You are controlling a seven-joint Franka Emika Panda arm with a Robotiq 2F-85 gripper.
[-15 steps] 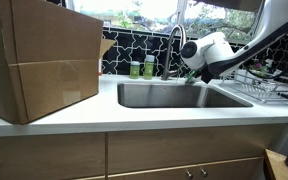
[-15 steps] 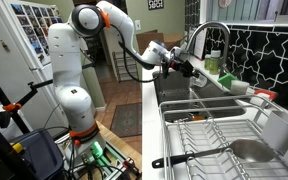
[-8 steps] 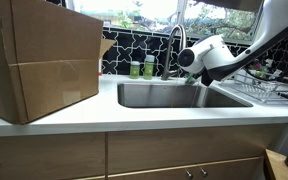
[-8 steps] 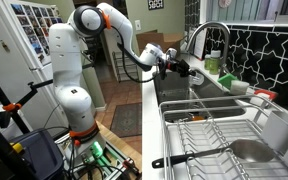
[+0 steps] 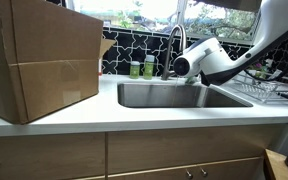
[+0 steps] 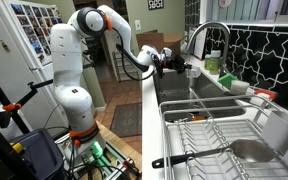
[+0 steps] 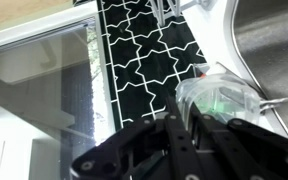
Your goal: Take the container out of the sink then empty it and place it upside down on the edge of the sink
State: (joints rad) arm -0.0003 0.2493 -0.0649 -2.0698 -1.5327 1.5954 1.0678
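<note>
My gripper [image 5: 183, 67] hangs above the steel sink [image 5: 154, 97], close to the faucet [image 5: 174, 38]. It also shows in an exterior view [image 6: 180, 68] over the sink basin [image 6: 174, 97]. In the wrist view the black fingers [image 7: 180, 112] are shut on the wall of a clear plastic container [image 7: 222, 98], which has a green tint inside. The container is lifted clear of the basin and tilted on its side. In one exterior view the container is mostly hidden by the gripper.
A large cardboard box [image 5: 39, 60] stands on the counter beside the sink. Two green bottles [image 5: 142, 69] stand behind the sink against the tiled wall. A wire dish rack [image 6: 224, 135] with a ladle fills the counter on the sink's other side.
The gripper has turned and shifted a little along the sink toward the box side, carrying the container with it. It stays above the basin.
</note>
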